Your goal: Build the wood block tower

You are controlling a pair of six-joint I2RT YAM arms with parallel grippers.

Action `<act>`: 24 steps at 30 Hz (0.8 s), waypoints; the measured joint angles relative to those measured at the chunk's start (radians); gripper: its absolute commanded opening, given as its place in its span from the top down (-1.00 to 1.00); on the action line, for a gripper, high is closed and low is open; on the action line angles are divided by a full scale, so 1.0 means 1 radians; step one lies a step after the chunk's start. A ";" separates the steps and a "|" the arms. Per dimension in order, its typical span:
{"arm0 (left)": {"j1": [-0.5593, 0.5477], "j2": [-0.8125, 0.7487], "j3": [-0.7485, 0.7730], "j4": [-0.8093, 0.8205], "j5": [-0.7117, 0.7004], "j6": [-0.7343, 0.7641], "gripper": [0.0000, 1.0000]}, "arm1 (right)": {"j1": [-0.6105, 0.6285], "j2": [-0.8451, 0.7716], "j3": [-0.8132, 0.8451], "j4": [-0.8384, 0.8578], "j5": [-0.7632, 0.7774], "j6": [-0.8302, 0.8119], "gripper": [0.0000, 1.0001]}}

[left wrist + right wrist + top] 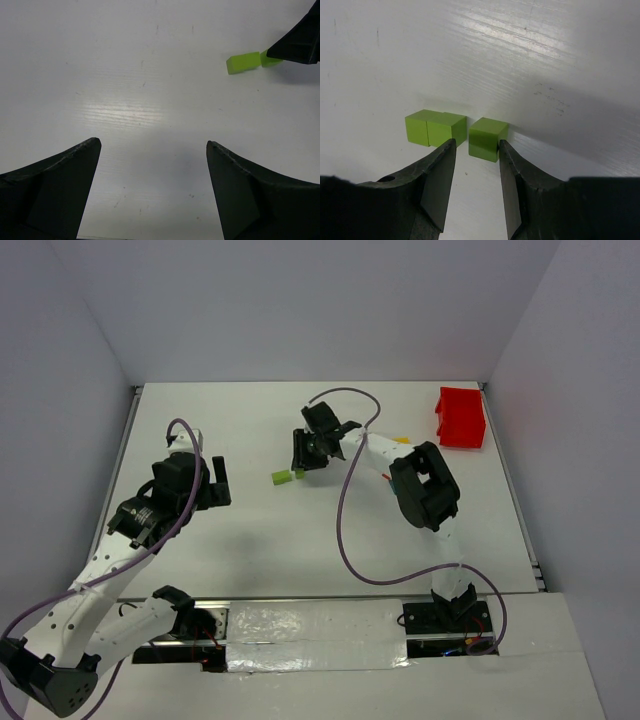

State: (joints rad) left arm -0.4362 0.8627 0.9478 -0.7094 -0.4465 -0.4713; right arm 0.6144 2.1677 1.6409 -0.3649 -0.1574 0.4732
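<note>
Three yellow-green wooden cubes lie on the white table: two touching in a row and a third (487,138) just to their right, a small gap between them. My right gripper (476,146) is open and low over the table with its jaws either side of the third cube. The right finger (512,165) touches that cube and the left finger (442,165) stands apart from it. In the top view the touching pair lies left of the right gripper (299,464). My left gripper (222,483) is open and empty (154,145), with the touching pair far ahead of it. No stacked pile shows.
A red plastic bin (460,418) stands at the table's far right corner. A small yellow piece (402,439) lies by the right arm's forearm. The right arm's finger (297,42) covers part of the third cube (269,61) in the left wrist view.
</note>
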 measured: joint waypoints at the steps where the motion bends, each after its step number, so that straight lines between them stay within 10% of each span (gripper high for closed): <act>1: 0.000 0.000 0.000 0.000 0.000 0.000 -0.99 | 0.000 0.000 -0.001 0.003 -0.004 0.002 0.05; 24: 0.000 0.000 0.000 0.000 0.005 0.001 -0.99 | -0.017 0.000 -0.023 0.040 -0.078 0.031 0.06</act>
State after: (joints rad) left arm -0.4358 0.8627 0.9478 -0.7090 -0.4416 -0.4706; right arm 0.5972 2.1677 1.6184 -0.3252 -0.2356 0.5041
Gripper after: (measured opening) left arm 0.994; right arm 0.473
